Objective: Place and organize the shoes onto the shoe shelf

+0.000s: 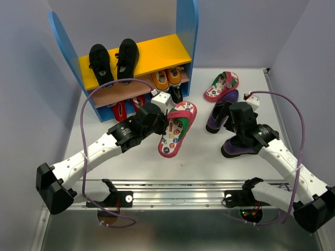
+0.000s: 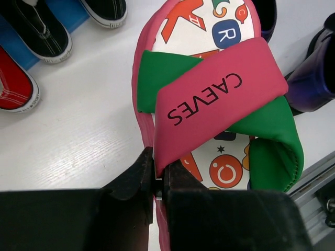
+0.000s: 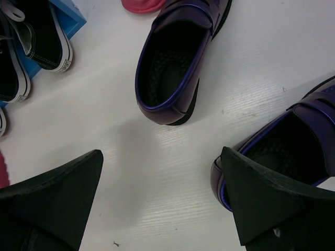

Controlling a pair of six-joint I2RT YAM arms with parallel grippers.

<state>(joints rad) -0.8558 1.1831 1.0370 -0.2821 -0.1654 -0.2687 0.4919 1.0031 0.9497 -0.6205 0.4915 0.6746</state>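
My left gripper is shut on the pink strap of a pink flip-flop that it holds above the white table in front of the shoe shelf. The other flip-flop lies further right. Two dark purple loafers sit at the right. My right gripper is open between them: one loafer is ahead and the other is by its right finger. Two black shoes stand on the yellow top board. Orange shoes stand on the lower board and red shoes beneath it.
Black-white sneakers stand by the shelf's blue right panel, close to the held flip-flop. A red shoe shows at the left wrist view's left edge. Grey walls enclose the table, and a metal rail runs along its near edge.
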